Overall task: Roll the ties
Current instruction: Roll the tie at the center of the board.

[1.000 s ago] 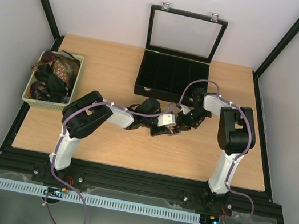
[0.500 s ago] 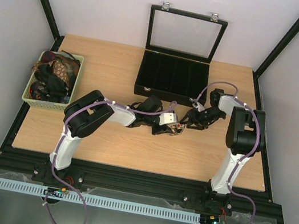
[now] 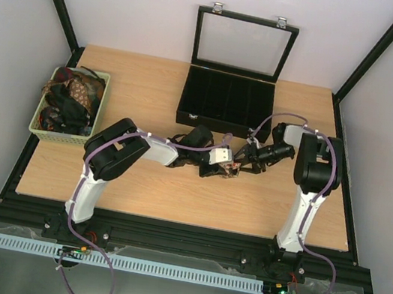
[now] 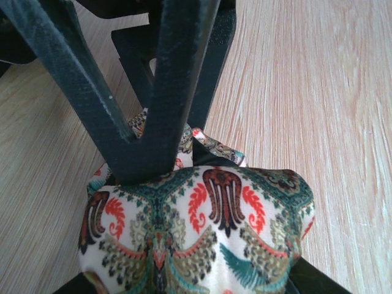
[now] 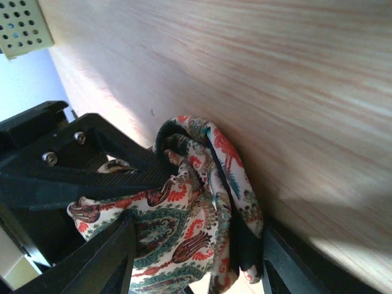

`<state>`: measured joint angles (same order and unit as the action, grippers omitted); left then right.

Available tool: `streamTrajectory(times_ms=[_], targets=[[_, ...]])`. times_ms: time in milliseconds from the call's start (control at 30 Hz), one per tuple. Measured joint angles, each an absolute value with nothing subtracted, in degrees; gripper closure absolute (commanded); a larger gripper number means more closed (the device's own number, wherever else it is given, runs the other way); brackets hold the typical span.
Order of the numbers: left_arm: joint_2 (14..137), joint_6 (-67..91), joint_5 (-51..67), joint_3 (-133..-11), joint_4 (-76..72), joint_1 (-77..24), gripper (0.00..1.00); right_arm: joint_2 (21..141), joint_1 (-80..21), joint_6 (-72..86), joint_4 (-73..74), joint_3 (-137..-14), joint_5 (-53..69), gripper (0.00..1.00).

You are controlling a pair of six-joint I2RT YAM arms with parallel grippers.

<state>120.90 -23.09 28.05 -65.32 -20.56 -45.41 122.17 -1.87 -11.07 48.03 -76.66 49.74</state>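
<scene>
A rolled tie (image 4: 208, 233) of white silk with green and red paisley sits on the wooden table (image 3: 152, 94) near its middle (image 3: 232, 168). My left gripper (image 4: 190, 283) is shut on this roll from below in the left wrist view, and only the corners of its jaws show. My right gripper (image 5: 199, 257) stands open with one finger on each side of the same roll (image 5: 196, 208). Its black fingers (image 4: 177, 79) cross above the roll in the left wrist view. More ties (image 3: 74, 95) lie piled in a basket at the left.
The pale green basket (image 3: 36, 128) stands at the table's left edge. A black compartmented case (image 3: 227, 103) with its glass lid (image 3: 243, 45) raised stands at the back centre, just behind both grippers. Both arms meet in front of it.
My right gripper has opened, drawn back to the right, then come in again around the roll. The left gripper has kept its hold and barely moved.
</scene>
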Motion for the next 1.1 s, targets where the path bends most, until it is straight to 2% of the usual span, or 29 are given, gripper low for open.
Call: streamTrajectory(times_ms=[167,267,300,467,633,700,833,1000,1100], targets=[[120.9,-23.09,28.53,-65.32,-20.47,-45.41,0.78,122.26,-1.5,-14.13,47.88,-74.0,55.2,0.32],[120.92,-23.07,28.51,-65.32,-20.47,-45.41,0.78,122.08,-1.56,-14.52,47.48,-72.86,57.58,0.2],[120.92,-23.05,28.51,-65.32,-20.47,-45.41,0.78,122.02,-1.63,-14.57,47.48,-72.62,58.41,0.18],[120.95,-22.94,28.51,-65.32,-20.49,-45.43,0.78,121.8,-2.13,-15.49,47.46,-72.12,60.88,0.19],[120.97,-22.92,28.49,-65.32,-20.51,-45.45,0.78,120.29,-2.2,-16.4,46.94,-71.22,61.36,0.32],[120.97,-22.92,28.49,-65.32,-20.51,-45.45,0.78,119.37,-2.35,-16.19,46.22,-71.07,60.99,0.34],[120.99,-22.85,28.49,-65.32,-20.51,-45.47,0.78,117.8,-3.53,-15.14,44.62,-70.96,58.08,0.22],[121.01,-22.79,28.51,-65.36,-20.51,-45.47,0.78,116.75,-5.58,-14.26,42.54,-70.65,52.64,0.18],[121.01,-22.72,28.51,-65.36,-20.51,-45.47,0.78,115.72,-6.04,-13.89,41.54,-70.46,50.43,0.1]])
